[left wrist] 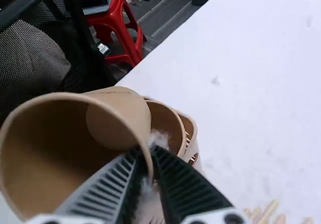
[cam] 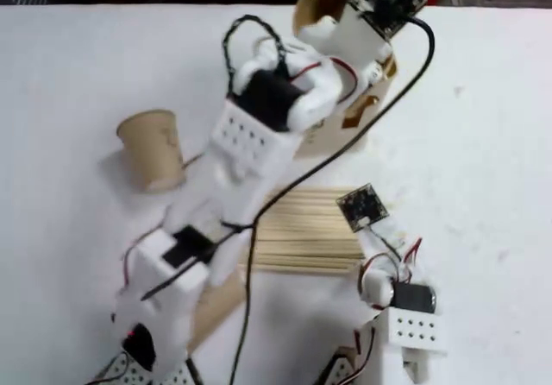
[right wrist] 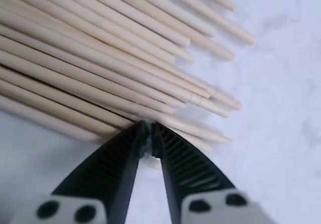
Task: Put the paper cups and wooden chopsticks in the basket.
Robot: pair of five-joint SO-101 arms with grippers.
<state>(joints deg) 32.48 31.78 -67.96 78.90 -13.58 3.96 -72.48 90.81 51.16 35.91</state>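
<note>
The left jaws were clamped shut on the rim of a paper cup, holding it tilted with its open mouth facing the wrist camera. Just beyond it sat the basket, with a second paper cup inside. In the high view the basket stood at the twelve o'clock edge of the table, and the left arm stretched up to it from seven o'clock. The right jaws were drawn together, their tips at the edge of the wooden chopsticks; whether a stick was pinched between them could not be told. The chopsticks lay flat, side by side, near the table's middle, at six o'clock from the basket, with the right arm coming in from five o'clock. A third paper cup sat alone on the table at about nine o'clock, well apart from the basket. Off the table's far edge stood a red stool.
</note>
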